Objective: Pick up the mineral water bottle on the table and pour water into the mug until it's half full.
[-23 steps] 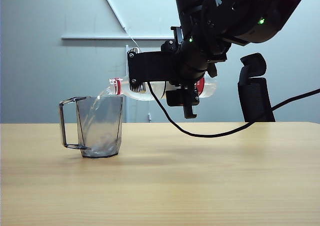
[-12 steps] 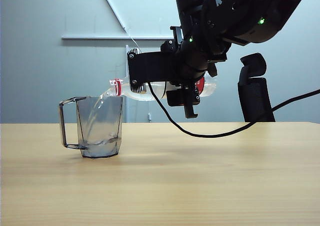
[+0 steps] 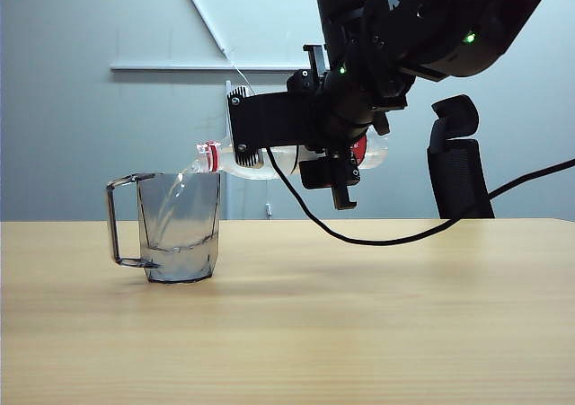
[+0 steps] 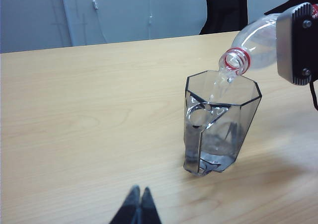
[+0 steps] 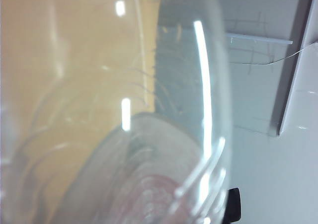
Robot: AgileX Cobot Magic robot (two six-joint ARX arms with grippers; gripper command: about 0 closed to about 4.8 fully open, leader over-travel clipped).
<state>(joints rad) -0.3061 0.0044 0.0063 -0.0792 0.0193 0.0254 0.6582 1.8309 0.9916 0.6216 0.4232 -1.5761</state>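
Observation:
The mineral water bottle (image 3: pixel 244 161) lies almost level in the air, its red neck ring over the rim of the mug (image 3: pixel 180 230). My right gripper (image 3: pixel 329 158) is shut on the bottle's labelled middle. A thin stream of water (image 3: pixel 171 203) runs from the bottle's mouth into the smoky grey mug, where water fills the lower part. In the left wrist view the bottle (image 4: pixel 253 47) pours into the mug (image 4: pixel 221 127), and my left gripper (image 4: pixel 139 191) hovers shut over the table, short of the mug. The bottle's clear wall (image 5: pixel 149 134) fills the right wrist view.
The mug stands at the left of the light wood table (image 3: pixel 359 315). A black cable (image 3: pixel 404 239) sags from the right arm and rises again to the right. A black office chair (image 3: pixel 458 158) stands behind the table's far edge on the right.
The water in the mug has risen while the stream keeps running. The bottle and right gripper have barely shifted. The left gripper shows in no earlier frame.

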